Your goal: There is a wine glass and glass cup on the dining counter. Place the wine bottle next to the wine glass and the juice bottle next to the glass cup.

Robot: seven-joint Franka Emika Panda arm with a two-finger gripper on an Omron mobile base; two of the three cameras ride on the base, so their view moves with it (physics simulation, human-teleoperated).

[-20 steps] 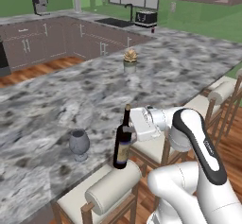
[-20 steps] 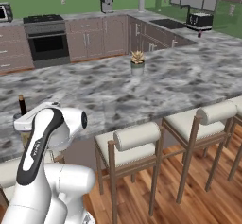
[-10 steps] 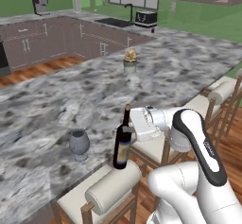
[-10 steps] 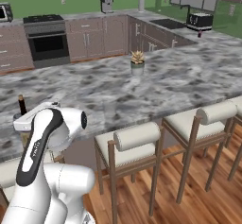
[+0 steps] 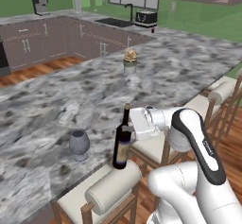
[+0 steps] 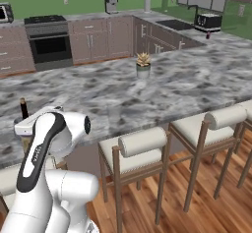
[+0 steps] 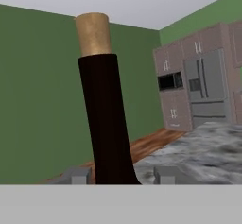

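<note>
Gripper (image 5: 126, 132) jaws clamp the shoulder of the dark wine bottle (image 5: 122, 142), which hangs upright off the front edge of the marbled dining counter (image 5: 170, 76), just beside the stemmed wine glass (image 5: 79, 143), a cushioned stool (image 5: 106, 190) below.

Base views flank arm, share dining counter (image 5: 61, 100); hand view close.

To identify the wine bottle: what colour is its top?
Tan, like cork, above the nearly black neck of the wine bottle; the hand view shows it best.
</note>
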